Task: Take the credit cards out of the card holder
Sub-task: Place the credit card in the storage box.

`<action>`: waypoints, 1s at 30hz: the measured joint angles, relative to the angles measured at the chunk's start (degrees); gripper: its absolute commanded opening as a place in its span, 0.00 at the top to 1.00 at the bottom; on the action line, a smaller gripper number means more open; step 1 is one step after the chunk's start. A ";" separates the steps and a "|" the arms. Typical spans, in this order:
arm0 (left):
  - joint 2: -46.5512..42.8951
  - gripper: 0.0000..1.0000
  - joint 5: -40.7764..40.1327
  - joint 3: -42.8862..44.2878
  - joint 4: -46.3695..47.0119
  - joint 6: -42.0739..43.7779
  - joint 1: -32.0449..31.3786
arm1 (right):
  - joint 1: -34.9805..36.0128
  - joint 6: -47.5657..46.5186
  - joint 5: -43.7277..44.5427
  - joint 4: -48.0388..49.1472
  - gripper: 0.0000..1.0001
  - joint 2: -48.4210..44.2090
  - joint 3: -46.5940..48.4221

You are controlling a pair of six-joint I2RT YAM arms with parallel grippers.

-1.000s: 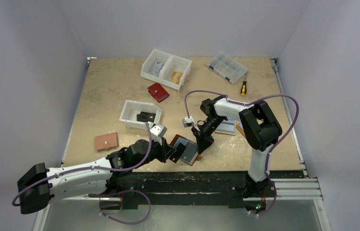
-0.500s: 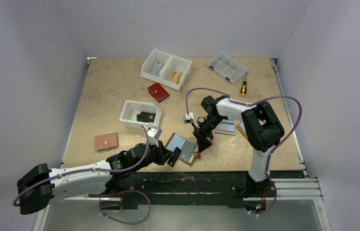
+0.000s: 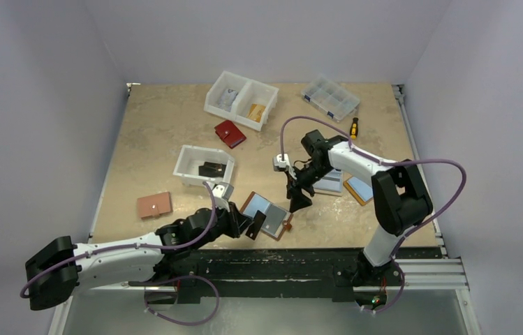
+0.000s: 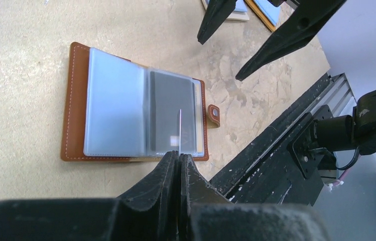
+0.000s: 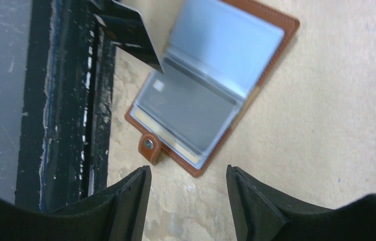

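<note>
Left wrist: brown card holder (image 4: 135,118) is laid open, frosted sleeves (image 4: 115,100) exposed; dark credit card (image 4: 179,131) is clamped by left end effector (image 4: 178,153); right end effector (image 5: 188,171) apart.

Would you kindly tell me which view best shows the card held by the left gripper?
The right wrist view: the credit card shows its dark flat face. The left wrist view shows only its thin edge above the left gripper. The top external view shows a small dark sliver.

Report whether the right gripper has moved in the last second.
Yes. In the top view the right gripper has shifted away from the near rail, ending a little closer to the screwdriver.
</note>
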 measured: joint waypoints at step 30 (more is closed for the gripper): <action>20.33 1.00 9.14 11.87 7.74 7.61 0.00 | 5.55 -23.89 -15.87 -11.72 0.82 2.54 1.16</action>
